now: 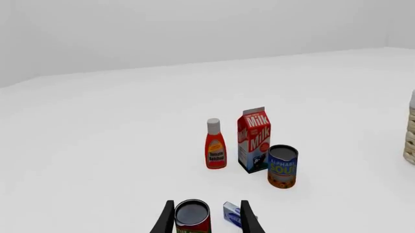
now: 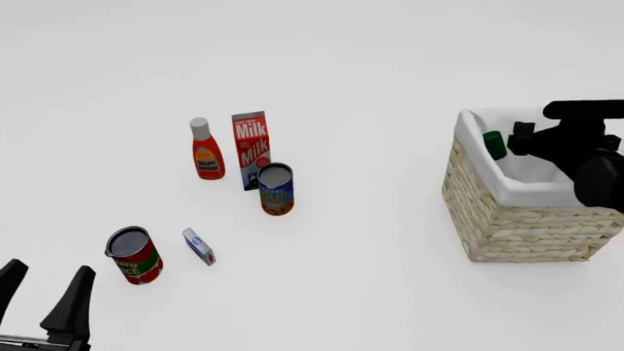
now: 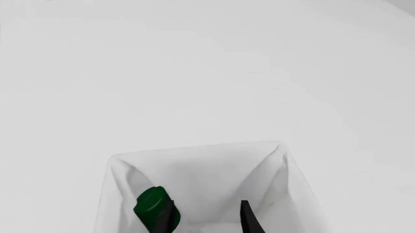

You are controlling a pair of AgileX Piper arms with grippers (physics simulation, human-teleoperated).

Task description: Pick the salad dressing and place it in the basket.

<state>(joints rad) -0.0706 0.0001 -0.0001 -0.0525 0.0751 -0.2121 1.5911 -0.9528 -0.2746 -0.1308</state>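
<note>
Left gripper (image 2: 44, 296), nearest the front camera, hangs wide and empty, short of the tomato can (image 2: 134, 254).

Right gripper (image 3: 206, 214) is over the basket (image 2: 516, 227), fingers apart; in the right wrist view one finger overlaps the salad dressing (image 3: 151, 204), so contact cannot be told. Only the dark green cap shows, inside the lining by a basket wall, tilted. Judgement: bottle is inside the basket, task near complete; remaining is a clean release, if not yet made, and withdrawal. Well apart from the basket stand the ketchup bottle (image 2: 206, 150), milk carton (image 2: 251, 148), soup can (image 2: 276, 189) and small blue box (image 2: 199, 246); none obstructs.
</note>
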